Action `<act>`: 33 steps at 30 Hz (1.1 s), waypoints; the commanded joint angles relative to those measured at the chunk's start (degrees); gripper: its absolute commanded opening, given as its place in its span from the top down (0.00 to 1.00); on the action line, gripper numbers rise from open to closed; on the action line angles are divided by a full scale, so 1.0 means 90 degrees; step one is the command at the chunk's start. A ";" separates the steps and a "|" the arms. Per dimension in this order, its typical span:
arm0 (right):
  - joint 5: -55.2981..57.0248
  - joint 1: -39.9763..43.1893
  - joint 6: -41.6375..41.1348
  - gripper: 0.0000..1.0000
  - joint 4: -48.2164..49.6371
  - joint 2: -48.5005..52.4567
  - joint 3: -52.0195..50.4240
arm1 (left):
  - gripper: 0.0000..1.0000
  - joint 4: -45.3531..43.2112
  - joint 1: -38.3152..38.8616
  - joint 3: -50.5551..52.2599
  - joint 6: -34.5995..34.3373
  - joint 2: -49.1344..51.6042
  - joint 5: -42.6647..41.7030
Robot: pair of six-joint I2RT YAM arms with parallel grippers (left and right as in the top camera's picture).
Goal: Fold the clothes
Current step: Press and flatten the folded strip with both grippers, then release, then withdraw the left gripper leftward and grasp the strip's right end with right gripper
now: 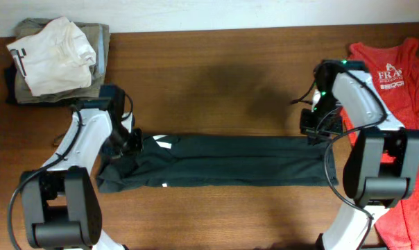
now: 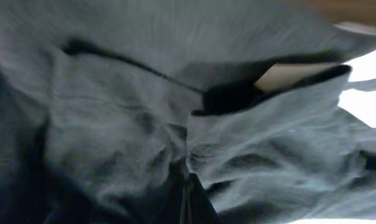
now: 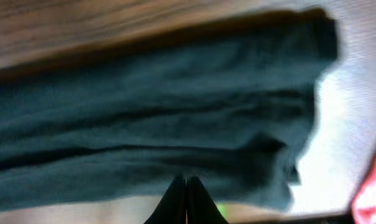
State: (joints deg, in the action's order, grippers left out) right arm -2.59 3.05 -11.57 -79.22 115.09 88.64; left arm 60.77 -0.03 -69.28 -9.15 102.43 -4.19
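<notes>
The black top (image 1: pixel 230 161) lies as a long narrow strip across the front middle of the table, with small white marks near its left end. My left gripper (image 1: pixel 130 141) is at the strip's left end. In the left wrist view its fingers (image 2: pixel 188 200) are shut on bunched dark fabric (image 2: pixel 113 124) that fills the frame. My right gripper (image 1: pixel 319 133) is at the strip's upper right corner. In the right wrist view its fingers (image 3: pixel 186 186) are shut at the near edge of the top (image 3: pixel 144 106).
A pile of white and khaki folded garments (image 1: pixel 53 55) sits at the back left corner. A red printed top (image 1: pixel 397 90) lies along the right edge, behind the right arm, and shows in the right wrist view (image 3: pixel 371 186). Brown wooden table (image 1: pixel 216 76).
</notes>
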 commanded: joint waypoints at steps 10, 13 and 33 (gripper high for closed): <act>-0.0357 -0.0202 0.0012 0.92 0.1530 -0.0080 -0.1790 | 0.99 -0.1423 -0.0236 0.1120 -0.0070 0.0083 -0.0061; -0.0359 -0.0204 0.0012 0.87 0.1906 -0.0080 -0.1790 | 0.99 -0.1513 -0.0639 0.1146 -0.0073 0.0410 -0.0058; -0.0772 -0.0211 0.0070 0.01 0.1321 -0.0080 0.0019 | 0.99 -0.0882 -0.3801 -0.0199 -0.0330 0.0641 0.0452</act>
State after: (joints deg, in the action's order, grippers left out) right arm -11.51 0.89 -11.75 -64.20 114.15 82.85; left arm 50.65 -32.84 -65.98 -11.64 107.53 -4.82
